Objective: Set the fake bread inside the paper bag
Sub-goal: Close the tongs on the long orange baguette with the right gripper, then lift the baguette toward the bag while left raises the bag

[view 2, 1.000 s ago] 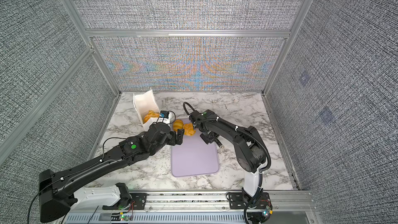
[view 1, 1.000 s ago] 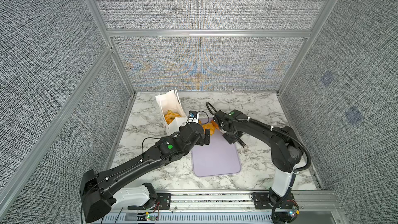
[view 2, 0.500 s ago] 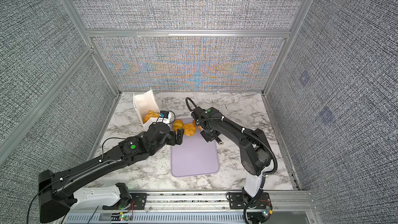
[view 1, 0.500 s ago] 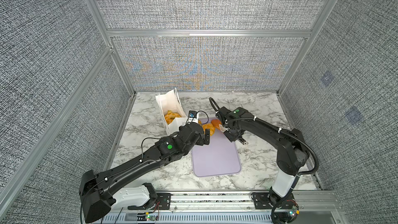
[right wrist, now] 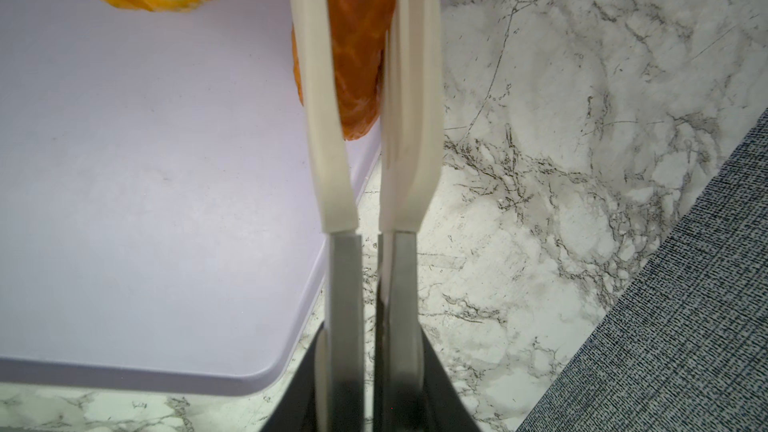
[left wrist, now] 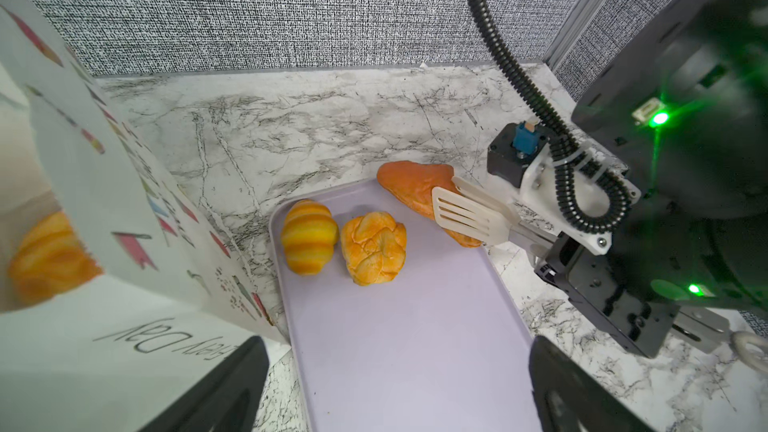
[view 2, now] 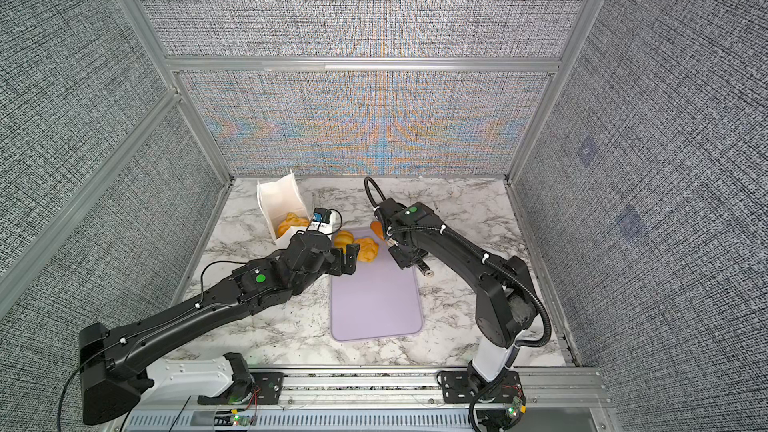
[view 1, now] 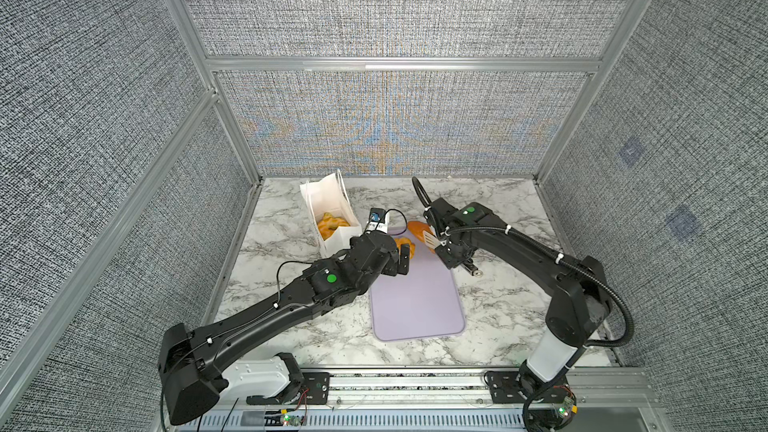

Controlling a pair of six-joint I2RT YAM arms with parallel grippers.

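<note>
The white paper bag (view 1: 328,205) (view 2: 278,201) (left wrist: 104,201) stands open at the back left with fake bread (view 1: 330,224) (left wrist: 45,259) inside. A striped croissant (left wrist: 309,236) (view 2: 344,238) and a knotted bun (left wrist: 374,247) (view 2: 366,249) lie on the lilac tray's far end. White tongs (left wrist: 469,216) (right wrist: 328,118) pinch a reddish-orange wedge (left wrist: 415,189) (view 1: 417,228) (right wrist: 357,35) at the tray's far right corner. My right gripper (right wrist: 368,347) (view 1: 451,251) is shut on the tongs' handles. My left gripper (left wrist: 395,347) (view 2: 347,261) hangs open and empty over the tray beside the bag.
The lilac tray (view 1: 415,305) (view 2: 374,305) (right wrist: 145,160) lies flat on the marble table (view 1: 498,309). Grey fabric walls with metal posts (view 1: 232,126) close in the back and sides. The bag's front corner almost touches the tray's far left edge.
My right arm has shifted a little toward the back right with the tongs closed on the wedge. The left arm has shifted slightly toward the back right.
</note>
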